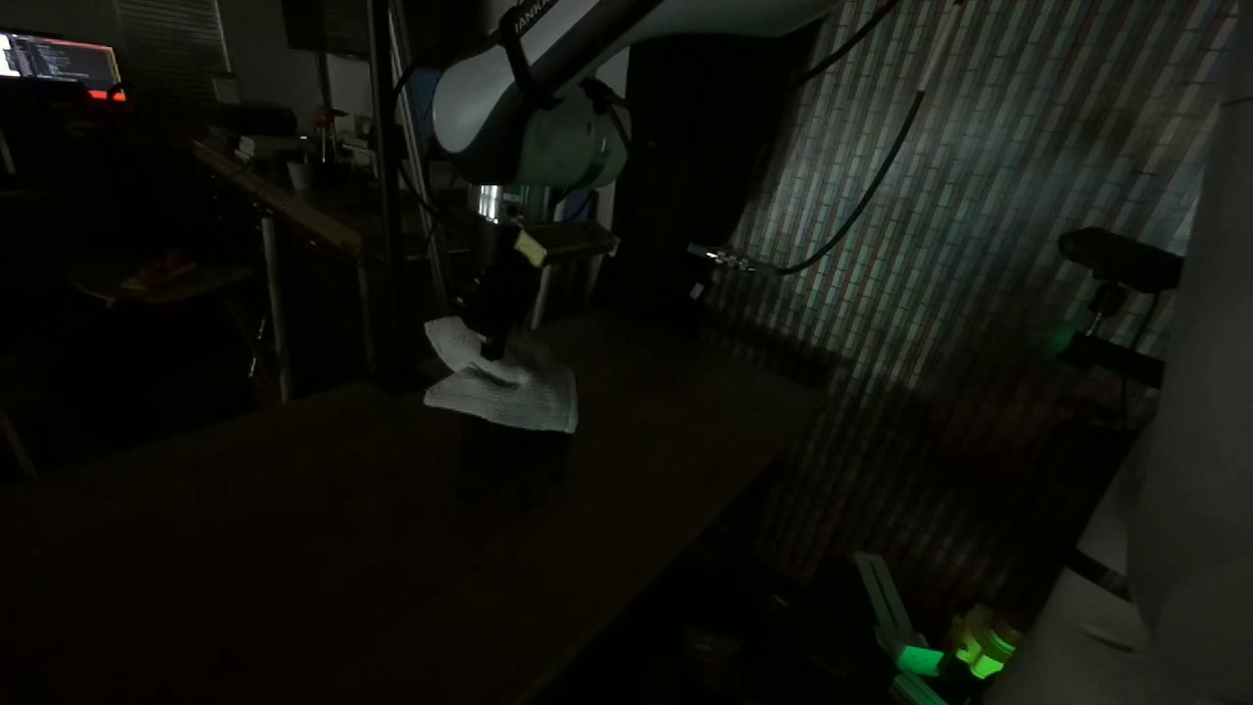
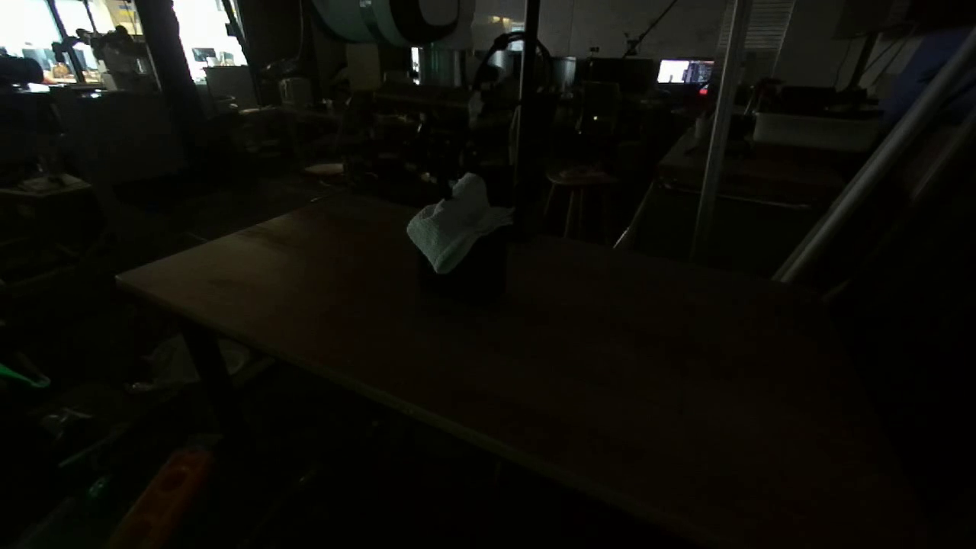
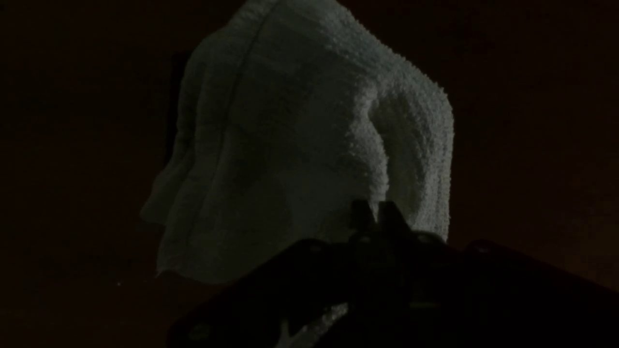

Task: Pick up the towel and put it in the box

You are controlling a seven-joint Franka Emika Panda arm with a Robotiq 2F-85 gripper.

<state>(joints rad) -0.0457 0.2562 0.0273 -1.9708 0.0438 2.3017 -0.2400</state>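
Exterior views angled down, sharing table (image 2: 564, 358), wrist view close above towel (image 3: 300, 135)

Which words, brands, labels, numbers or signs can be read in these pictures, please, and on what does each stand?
"ANKA", on the robot arm in an exterior view; what precedes it is unclear.
Text on the monitor in both exterior views: too small to read.
On the towel, no lettering shows.

All views are rendering dimly. In both exterior views, a screen (image 1: 64, 64) is glowing. In an exterior view, bright panes (image 2: 202, 27) are clipping to white, and the box (image 2: 465, 282) is blending into shadow. In the wrist view, the towel (image 3: 309, 145) is reflecting more light rightward; the gripper (image 3: 375, 210) is appearing silhouetted.
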